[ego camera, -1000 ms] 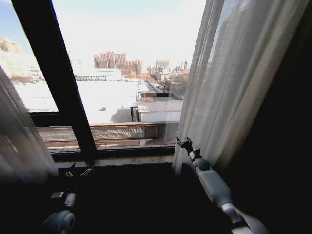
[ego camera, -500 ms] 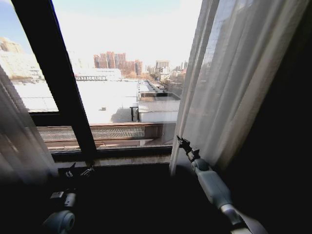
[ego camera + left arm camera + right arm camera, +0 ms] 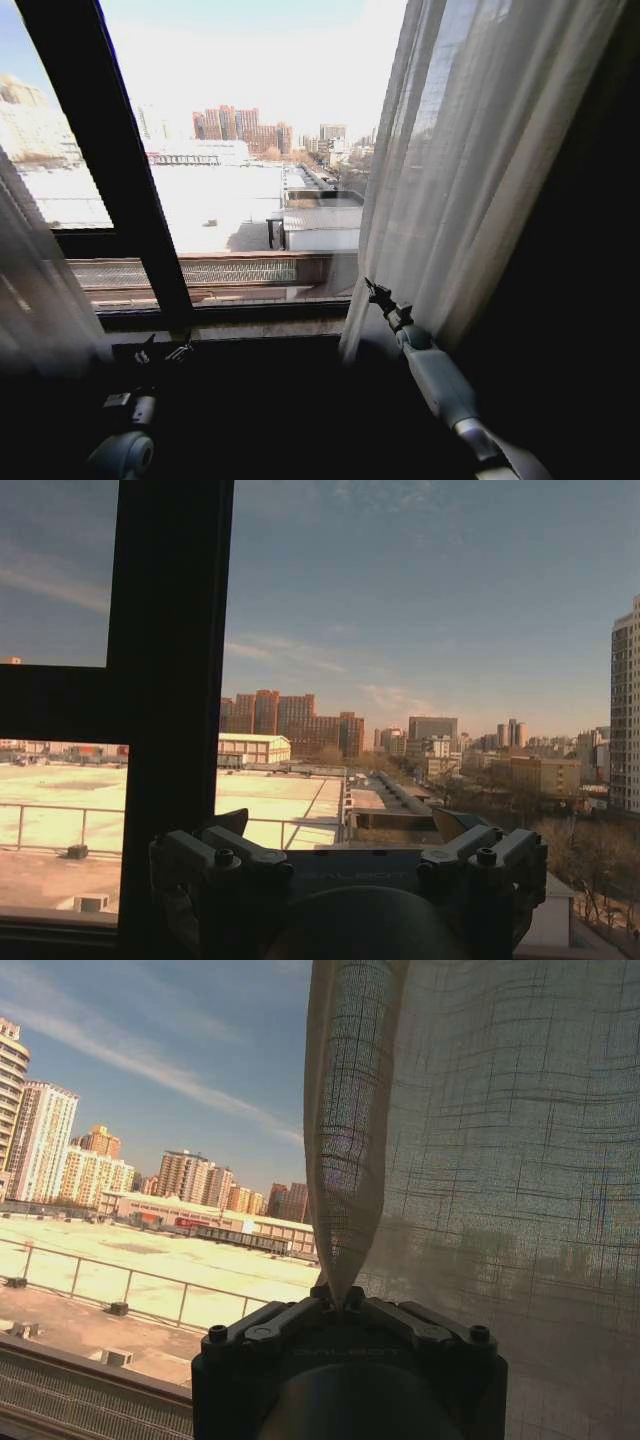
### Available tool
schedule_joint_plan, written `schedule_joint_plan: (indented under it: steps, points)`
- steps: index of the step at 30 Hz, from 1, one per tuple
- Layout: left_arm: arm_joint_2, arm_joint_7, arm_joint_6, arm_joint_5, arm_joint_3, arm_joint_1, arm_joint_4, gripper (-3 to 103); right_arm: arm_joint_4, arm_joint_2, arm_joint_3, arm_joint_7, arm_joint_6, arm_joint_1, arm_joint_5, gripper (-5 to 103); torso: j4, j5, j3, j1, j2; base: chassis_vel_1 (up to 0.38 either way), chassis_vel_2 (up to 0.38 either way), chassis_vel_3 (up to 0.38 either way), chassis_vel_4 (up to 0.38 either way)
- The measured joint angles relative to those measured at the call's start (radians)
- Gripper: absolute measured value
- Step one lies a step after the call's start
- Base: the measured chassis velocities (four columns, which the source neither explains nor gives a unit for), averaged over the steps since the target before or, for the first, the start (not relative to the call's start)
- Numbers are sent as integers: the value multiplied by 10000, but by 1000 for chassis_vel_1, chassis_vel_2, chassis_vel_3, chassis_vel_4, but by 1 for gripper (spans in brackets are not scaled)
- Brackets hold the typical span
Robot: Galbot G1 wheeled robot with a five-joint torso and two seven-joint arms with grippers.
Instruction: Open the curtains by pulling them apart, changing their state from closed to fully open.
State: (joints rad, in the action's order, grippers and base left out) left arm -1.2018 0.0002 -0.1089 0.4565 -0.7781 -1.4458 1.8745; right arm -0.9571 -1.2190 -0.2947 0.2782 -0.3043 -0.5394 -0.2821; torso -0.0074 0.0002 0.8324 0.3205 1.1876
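Curtains (image 3: 470, 160) parted: I see my right gripper (image 3: 345, 1300) pinching the right panel's edge, left gripper (image 3: 345, 845) spread wide, holding nothing.

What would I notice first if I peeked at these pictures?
The big bright window with city buildings outside, straight ahead. On the right, the right claw pinches the edge of the sheer white curtain. The left claw sits low by the sill, open.
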Motion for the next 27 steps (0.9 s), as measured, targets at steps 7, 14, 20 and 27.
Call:
schedule_joint_plan:
  steps: [7,14,20,27]
  points:
    - [-1,0,0,0,2,0,0,100,-35,73,-62,87,-34,-90,-70,0,-2,0,0,0,0,-273,-269,271,278]
    - [0,0,0,0,2,0,0,100,-154,135,-135,168,-74,-217,-114,0,2,-2,0,0,1,-334,-336,321,335]
    - [-1,1,0,0,2,0,0,100,-297,203,-158,212,-78,-316,-173,0,-1,-6,-1,-1,2,-371,-378,346,366]
    - [0,0,0,0,3,0,0,100,-437,183,-55,37,-261,-355,-180,0,0,1,0,0,1,-344,-338,353,340]
